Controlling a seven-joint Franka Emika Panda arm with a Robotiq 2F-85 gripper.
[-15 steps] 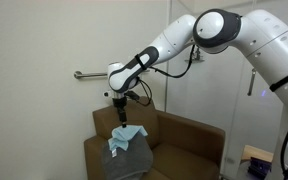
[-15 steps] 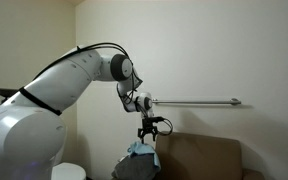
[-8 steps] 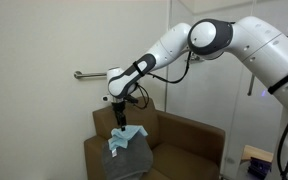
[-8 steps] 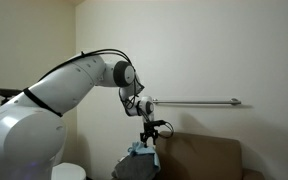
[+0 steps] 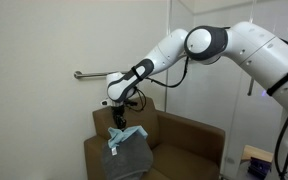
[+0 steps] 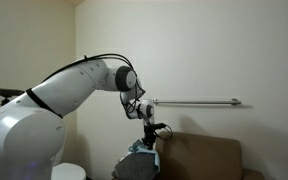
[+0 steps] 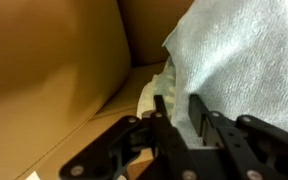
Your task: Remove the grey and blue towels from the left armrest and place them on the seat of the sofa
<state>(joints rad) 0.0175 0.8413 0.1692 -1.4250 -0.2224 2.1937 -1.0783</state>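
Note:
A light blue towel (image 5: 125, 135) lies crumpled on top of a grey towel (image 5: 130, 159) that drapes over the armrest of the brown sofa (image 5: 189, 140). My gripper (image 5: 118, 123) points straight down onto the blue towel's upper edge. In the wrist view a fold of the blue towel (image 7: 234, 60) sits between the two black fingers (image 7: 198, 110), with the gripper (image 7: 179, 108) still closing on it. Another exterior view shows the gripper (image 6: 147, 141) down on the blue towel (image 6: 141, 149), with the grey towel (image 6: 134, 168) beneath it.
A metal grab rail (image 6: 199, 101) runs along the wall just behind the arm, and it is also in view in an exterior view as the rail (image 5: 88, 75). A box (image 5: 256, 160) stands right of the sofa. Brown sofa cushion (image 7: 54, 60) fills the left of the wrist view.
The gripper came down onto the blue towel and its fingers went from wide open to partly closed around a fold of it. The arm bent lower over the armrest.

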